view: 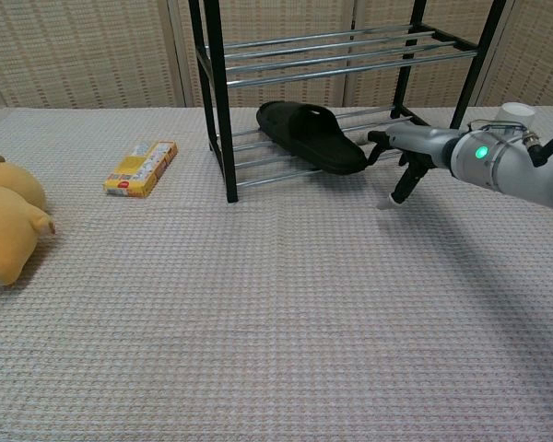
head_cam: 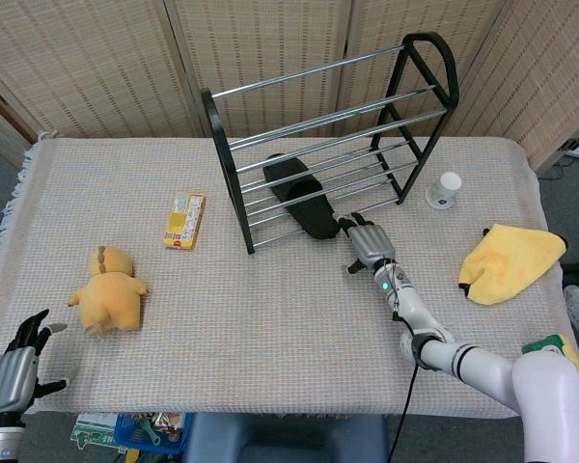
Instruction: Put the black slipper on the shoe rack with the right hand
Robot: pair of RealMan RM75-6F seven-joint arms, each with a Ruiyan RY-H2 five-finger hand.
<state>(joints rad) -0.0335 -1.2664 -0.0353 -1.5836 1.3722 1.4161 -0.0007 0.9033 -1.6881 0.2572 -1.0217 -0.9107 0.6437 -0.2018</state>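
— Woven beige cloth covers the worktop (head_cam: 270, 318); what sits nearest the robot?

— At the near left edge the left hand (head_cam: 12, 371) hovers with its fingers spread and nothing in them. A little further in lies a yellow plush toy (head_cam: 108, 294), which the chest view also shows at its left border.

— And the right hand?

— The right hand (head_cam: 368, 243) reaches in from the near right, low over the cloth, just in front of the shoe rack (head_cam: 328, 135). Its fingers are apart and hold nothing; in the chest view the upper fingertips (view: 375, 140) come right up to the near end of the black slipper (head_cam: 302, 196). Whether they actually touch it I cannot tell.

— Where does the slipper lie?

— On the lowest rails of the rack, angled, its far end toward the rack's left post and its near end poking out over the front rail toward the hand.

— Anything beyond that?

— A yellow snack box (head_cam: 184, 220) lies left of the rack, a yellow cloth (head_cam: 510, 260) near the right edge, and a small white cup (head_cam: 445, 189) stands just right of the rack. Wicker screens (head_cam: 106, 58) close the back.
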